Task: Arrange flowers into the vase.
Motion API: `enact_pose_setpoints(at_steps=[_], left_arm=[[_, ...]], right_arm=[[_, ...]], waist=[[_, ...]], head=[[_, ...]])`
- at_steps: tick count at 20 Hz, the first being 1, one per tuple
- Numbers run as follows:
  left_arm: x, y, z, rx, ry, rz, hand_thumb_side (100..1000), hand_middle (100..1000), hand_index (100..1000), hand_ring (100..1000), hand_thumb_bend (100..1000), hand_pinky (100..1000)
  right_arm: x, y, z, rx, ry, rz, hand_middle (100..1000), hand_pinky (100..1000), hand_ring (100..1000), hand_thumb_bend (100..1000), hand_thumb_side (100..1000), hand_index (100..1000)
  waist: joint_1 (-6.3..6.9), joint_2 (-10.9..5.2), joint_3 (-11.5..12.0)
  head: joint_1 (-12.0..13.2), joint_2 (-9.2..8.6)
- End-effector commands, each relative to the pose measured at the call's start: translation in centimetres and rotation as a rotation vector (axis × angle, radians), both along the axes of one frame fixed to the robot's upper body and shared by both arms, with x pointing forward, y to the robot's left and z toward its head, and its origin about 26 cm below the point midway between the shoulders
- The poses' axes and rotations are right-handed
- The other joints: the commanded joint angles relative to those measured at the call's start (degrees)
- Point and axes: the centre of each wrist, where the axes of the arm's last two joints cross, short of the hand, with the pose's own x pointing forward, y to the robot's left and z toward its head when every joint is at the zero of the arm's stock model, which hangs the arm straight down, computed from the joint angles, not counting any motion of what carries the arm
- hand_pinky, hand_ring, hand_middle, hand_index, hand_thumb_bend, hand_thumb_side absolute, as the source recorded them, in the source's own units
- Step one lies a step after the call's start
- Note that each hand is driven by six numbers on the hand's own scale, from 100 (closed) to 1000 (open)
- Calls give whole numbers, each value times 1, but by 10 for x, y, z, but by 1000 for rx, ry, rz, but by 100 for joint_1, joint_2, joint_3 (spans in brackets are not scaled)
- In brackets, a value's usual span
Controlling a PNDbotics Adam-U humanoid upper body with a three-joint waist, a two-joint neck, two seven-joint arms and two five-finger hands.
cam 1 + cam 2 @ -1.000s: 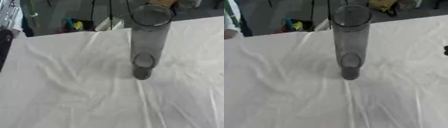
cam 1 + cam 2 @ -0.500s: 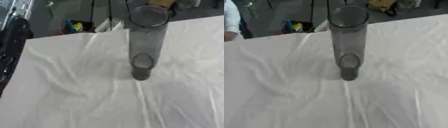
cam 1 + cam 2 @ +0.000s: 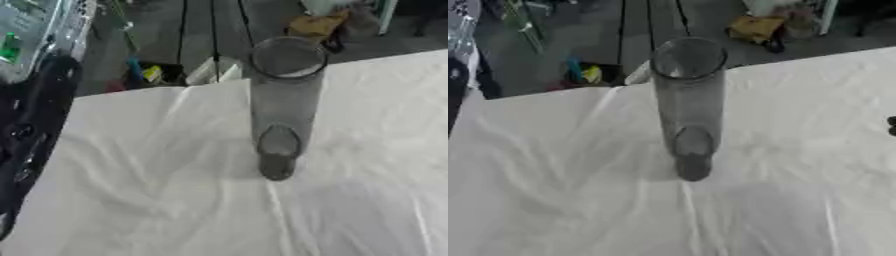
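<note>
A tall clear glass vase (image 3: 282, 107) stands upright at the centre of the frame on the desk (image 3: 157, 200), which is draped in a creased white cloth; nothing touches it; a dark arm runs down the left edge of the left eye view — whether its hand is open or closed cannot be told; a small dark shape (image 3: 892, 125) sits at the right edge of the right eye view.

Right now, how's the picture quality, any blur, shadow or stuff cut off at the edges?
Both eye views are soft all over. In the left eye view the vase is clear and empty, a faint shadow on the white cloth to its left; a dark arm blurs the left edge. The right eye view cuts off a dark thing at right.
</note>
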Motion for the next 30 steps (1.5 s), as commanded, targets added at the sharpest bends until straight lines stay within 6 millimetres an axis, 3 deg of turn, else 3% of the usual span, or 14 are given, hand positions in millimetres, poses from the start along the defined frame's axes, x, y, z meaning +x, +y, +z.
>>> enact_pose_setpoints(at_steps=[1, 9, 18, 30], left_arm=[[-9, -7, 12, -26, -38, -33, 605, 100, 104, 100, 129, 100], [-14, -25, 17, -89, -65, -136, 611, 100, 106, 100, 149, 100], [-20, -40, 20, -90, -119, -218, 600, 100, 107, 100, 161, 100], [-35, -56, 21, -77, -137, -306, 601, 100, 107, 100, 162, 100]], right_arm=[[-2, 1, 9, -17, -29, 17, 520, 678, 541, 100, 1000, 765], [-1, 6, 13, -25, -34, 49, 521, 678, 541, 100, 1000, 765], [1, 12, 17, -30, -31, 89, 521, 678, 541, 100, 1000, 765], [2, 15, 19, -38, -20, 103, 519, 678, 540, 100, 1000, 764]], waist=[[59, -228, -18], [115, -224, -140], [226, -239, -362], [314, -227, -436]], head=[[23, -87], [106, -172], [456, 46], [507, 143]])
